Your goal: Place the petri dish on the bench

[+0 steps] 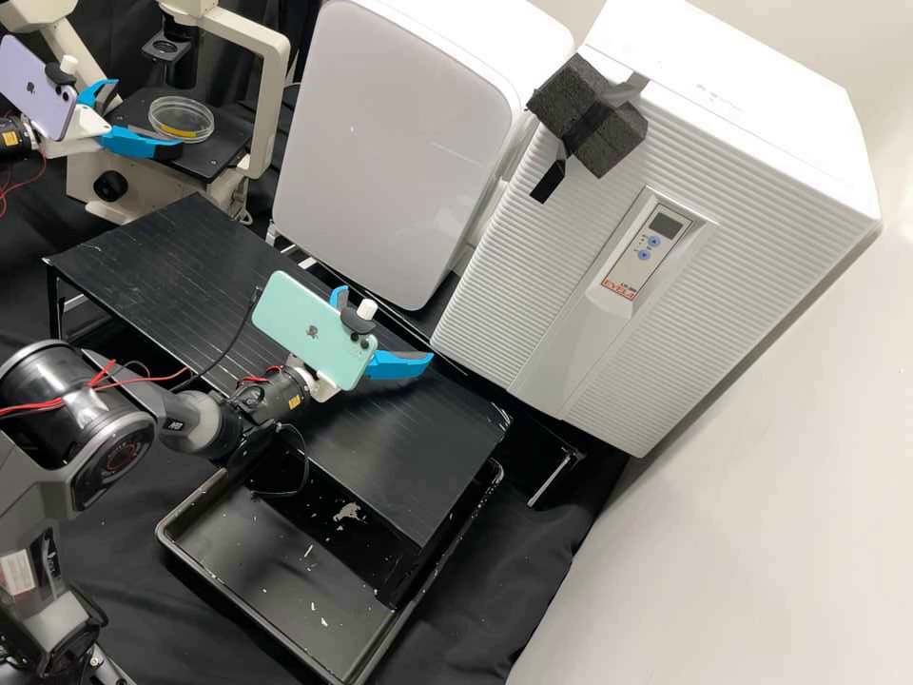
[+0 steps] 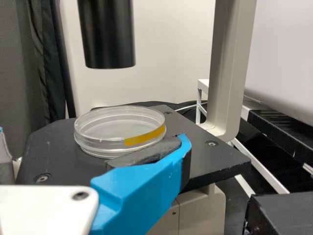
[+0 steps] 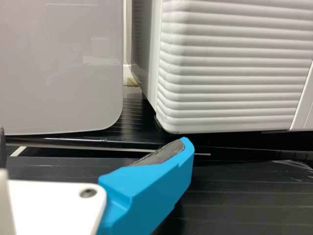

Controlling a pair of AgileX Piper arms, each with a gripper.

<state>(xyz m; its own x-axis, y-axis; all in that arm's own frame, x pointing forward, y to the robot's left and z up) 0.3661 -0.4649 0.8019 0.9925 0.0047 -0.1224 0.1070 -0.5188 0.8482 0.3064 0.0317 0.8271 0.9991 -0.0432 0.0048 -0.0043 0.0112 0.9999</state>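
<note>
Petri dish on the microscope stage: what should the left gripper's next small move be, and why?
I'd probably ease the left gripper slightly towards the petri dish, keeping it open, then check before closing. The dish rests flat on the microscope stage, the two blue fingers stand wide apart, and most of the dish looks to lie out beyond their tips.

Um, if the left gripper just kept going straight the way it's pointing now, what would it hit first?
Most likely the petri dish on the microscope stage. The left gripper points at it with fingers apart, so they might pass around it; the remaining gap is hard to judge.
</note>
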